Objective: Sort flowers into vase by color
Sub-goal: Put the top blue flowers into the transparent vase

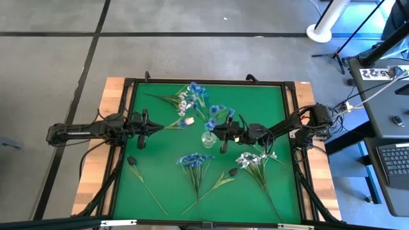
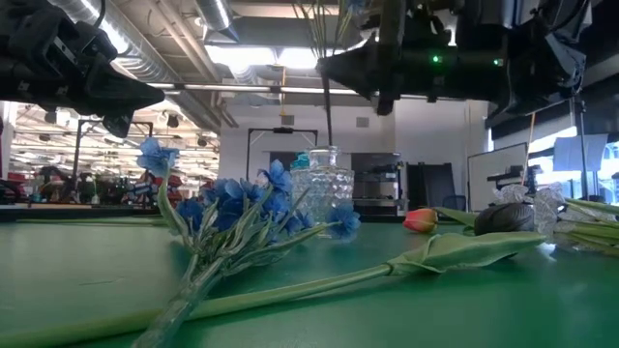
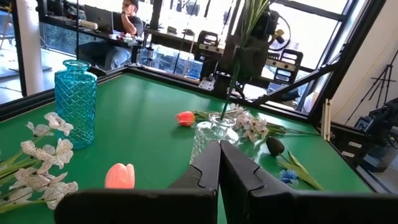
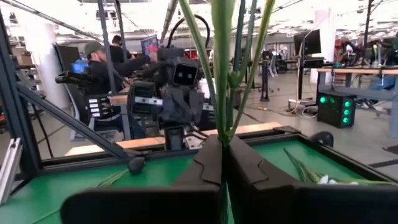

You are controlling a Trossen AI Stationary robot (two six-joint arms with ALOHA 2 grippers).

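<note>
The left arm reached in level from the table's left side, its gripper (image 1: pixel 152 127) hanging above the mat left of centre with the fingers (image 3: pixel 208 168) pressed together and nothing between them. The right arm stretched in from the right side toward the middle, wrist level, and its gripper (image 1: pixel 215 130) hung over the centre, fingers (image 4: pixel 211 163) clamped on thin green stalks (image 4: pixel 225 68) that rose straight up between them.

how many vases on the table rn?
2. A clear glass vase stands mid-table, by the right end effector. A teal vase shows in the left wrist view near the table's edge; overhead, flowers may hide it.
</note>
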